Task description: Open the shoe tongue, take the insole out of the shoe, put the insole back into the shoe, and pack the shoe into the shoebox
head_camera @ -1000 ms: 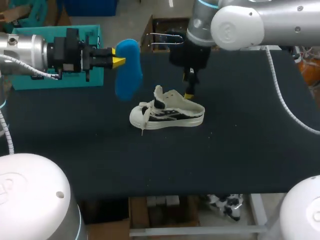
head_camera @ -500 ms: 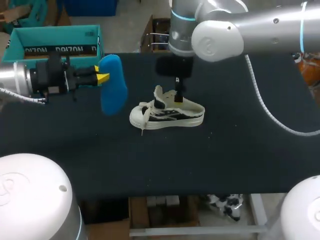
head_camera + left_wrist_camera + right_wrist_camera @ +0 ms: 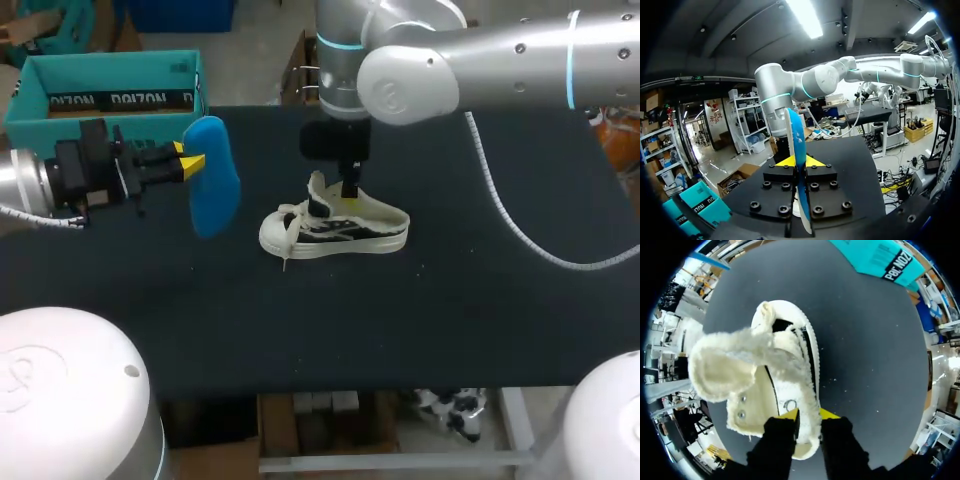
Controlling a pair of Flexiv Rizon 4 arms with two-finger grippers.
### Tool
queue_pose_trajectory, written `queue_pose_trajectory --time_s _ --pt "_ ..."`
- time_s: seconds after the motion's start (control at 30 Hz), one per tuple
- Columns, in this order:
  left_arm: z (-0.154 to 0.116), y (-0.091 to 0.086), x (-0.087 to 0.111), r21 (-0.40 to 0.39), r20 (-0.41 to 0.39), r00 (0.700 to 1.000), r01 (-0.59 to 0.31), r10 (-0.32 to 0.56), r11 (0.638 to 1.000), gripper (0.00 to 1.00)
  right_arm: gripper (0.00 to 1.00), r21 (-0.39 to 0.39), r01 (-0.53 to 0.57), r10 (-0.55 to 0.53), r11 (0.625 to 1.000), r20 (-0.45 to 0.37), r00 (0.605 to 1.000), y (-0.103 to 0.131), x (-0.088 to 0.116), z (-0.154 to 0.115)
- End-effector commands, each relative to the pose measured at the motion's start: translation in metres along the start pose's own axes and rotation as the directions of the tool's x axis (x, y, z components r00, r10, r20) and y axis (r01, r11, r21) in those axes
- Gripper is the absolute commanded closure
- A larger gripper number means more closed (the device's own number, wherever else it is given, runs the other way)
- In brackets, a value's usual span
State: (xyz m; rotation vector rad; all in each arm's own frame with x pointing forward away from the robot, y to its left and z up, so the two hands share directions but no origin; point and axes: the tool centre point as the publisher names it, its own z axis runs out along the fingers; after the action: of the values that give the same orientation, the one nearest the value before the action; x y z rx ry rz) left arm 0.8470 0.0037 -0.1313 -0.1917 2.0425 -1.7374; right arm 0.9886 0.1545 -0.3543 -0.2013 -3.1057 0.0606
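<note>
A white shoe (image 3: 335,228) with black stripes lies on its sole mid-table, its tongue (image 3: 318,190) pulled up. My right gripper (image 3: 349,190) stands over the shoe's opening. In the right wrist view its yellow-tipped fingers (image 3: 788,415) are closing on the side wall of the shoe (image 3: 775,375) from both sides, with the fleecy tongue (image 3: 725,365) ahead of them. My left gripper (image 3: 195,162) hovers left of the shoe, shut on a blue insole (image 3: 212,178). The insole (image 3: 796,145) stands on edge between that gripper's (image 3: 799,162) tips.
An open teal shoebox (image 3: 110,90) sits at the table's far left corner and also shows as the shoebox (image 3: 885,260) beyond the shoe. The black table (image 3: 500,280) stretches bare to the right and front of the shoe.
My left arm has drawn back to the left with the insole. My right arm has shifted left over the shoe, and its fingers are closing on the shoe's side wall.
</note>
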Motion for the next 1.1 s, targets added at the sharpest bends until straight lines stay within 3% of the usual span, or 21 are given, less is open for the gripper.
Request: queue_pose_trajectory --time_s 0.03,0.37,0.57,0.73,1.1 --pt "-0.001 0.000 0.002 0.002 0.038 0.999 -0.002 0.002 1.000 1.00 1.00 0.040 -0.019 0.019 0.999 0.011 1.000 0.002 0.006 -0.004" --pt "0.014 -0.001 -0.008 0.015 -0.039 0.999 -0.020 0.021 1.000 1.00 1.00 0.025 -0.156 0.156 0.988 -0.010 0.988 -0.007 0.017 -0.009" --pt "0.037 -0.008 -0.014 0.062 -0.138 0.988 -0.060 0.068 0.996 1.00 1.00 0.001 -0.344 0.344 0.939 -0.045 0.938 -0.017 0.029 -0.020" --pt "0.060 -0.019 -0.017 0.130 -0.226 0.966 -0.101 0.129 0.986 1.00 1.00 -0.050 -0.515 0.512 0.855 -0.070 0.856 -0.027 0.047 -0.030" --pt "0.107 -0.040 -0.047 0.223 -0.391 0.888 -0.164 0.242 0.961 1.00 1.00 -0.198 -0.786 0.778 0.586 -0.135 0.614 -0.020 0.078 -0.038"
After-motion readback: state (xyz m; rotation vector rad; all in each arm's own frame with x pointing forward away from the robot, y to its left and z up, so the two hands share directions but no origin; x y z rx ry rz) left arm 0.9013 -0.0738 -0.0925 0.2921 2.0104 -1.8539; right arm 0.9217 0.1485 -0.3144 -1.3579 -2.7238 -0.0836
